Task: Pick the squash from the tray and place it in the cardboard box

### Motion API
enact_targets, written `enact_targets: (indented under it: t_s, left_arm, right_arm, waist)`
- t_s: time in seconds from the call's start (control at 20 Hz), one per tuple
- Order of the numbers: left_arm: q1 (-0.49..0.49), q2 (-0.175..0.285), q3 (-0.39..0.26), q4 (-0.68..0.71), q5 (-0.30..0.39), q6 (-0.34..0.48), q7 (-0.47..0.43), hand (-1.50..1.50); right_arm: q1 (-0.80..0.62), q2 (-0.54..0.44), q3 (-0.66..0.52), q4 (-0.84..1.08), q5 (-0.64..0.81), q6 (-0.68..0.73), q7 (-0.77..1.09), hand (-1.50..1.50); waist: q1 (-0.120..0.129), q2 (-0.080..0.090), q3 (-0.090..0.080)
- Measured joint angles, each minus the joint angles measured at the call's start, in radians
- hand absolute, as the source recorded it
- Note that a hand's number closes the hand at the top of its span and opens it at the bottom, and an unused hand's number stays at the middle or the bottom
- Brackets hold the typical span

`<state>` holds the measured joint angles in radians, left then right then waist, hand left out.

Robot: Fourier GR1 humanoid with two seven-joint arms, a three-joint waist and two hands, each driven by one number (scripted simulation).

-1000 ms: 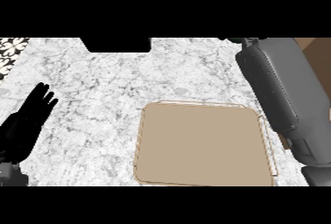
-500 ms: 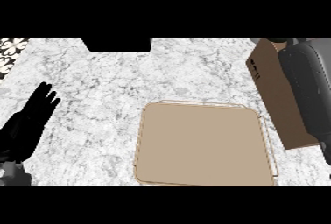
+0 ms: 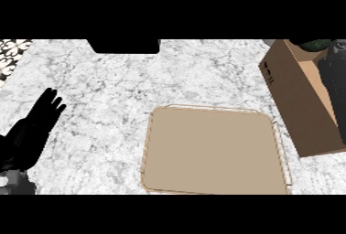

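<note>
Squash at the box, release seemingly pending.
Counter [image 3: 202, 73]: bare tray [image 3: 213, 151] at its near edge; cardboard box [image 3: 297, 105] at the right edge under the right forearm [image 3: 335, 77] (right hand hidden, I cannot tell its state); left hand [image 3: 34, 130] open at the left edge; dark-green squash [image 3: 314, 45], seemingly, at the box's far end. Next: let go inside.

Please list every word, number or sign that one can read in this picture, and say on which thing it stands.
No text can be read.
cardboard box: a few small dark marks in a row on its outer wall, too blurred to read.
tray: no writing.
</note>
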<state>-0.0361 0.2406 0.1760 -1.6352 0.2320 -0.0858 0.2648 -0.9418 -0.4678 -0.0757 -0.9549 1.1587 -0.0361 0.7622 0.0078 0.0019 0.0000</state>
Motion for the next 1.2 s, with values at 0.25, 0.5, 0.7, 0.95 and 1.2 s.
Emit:
enact_targets:
  t_s: [0.25, 0.5, 0.7, 0.95, 1.2]
  left_arm:
    - [-0.008, 0.007, 0.017, 0.002, 0.010, -0.010, 0.009, 0.00]
    - [-0.015, 0.005, 0.017, -0.017, 0.017, -0.009, 0.031, 0.00]
    - [-0.015, 0.002, 0.016, -0.005, 0.015, -0.021, 0.016, 0.00]
    - [-0.019, -0.004, 0.019, -0.011, 0.004, -0.011, 0.022, 0.00]
    - [0.000, -0.004, 0.026, -0.014, 0.008, -0.018, 0.018, 0.00]
  right_arm:
    - [0.068, -0.009, -0.050, 0.074, -0.035, -0.090, -0.096, 1.50]
    - [0.092, 0.005, -0.116, 0.165, -0.103, -0.097, -0.121, -1.50]
    - [0.118, 0.010, -0.170, 0.266, -0.149, -0.134, -0.159, -1.50]
    - [0.159, 0.025, -0.198, 0.289, -0.205, -0.191, -0.277, -1.50]
    - [0.164, 0.040, -0.282, 0.229, -0.289, -0.357, -0.364, -1.50]
  waist:
    - [0.001, 0.001, 0.000]
    - [0.004, -0.002, -0.003]
    - [0.008, 0.001, -0.002]
    - [0.003, 0.001, 0.000]
    - [-0.002, -0.001, 0.001]
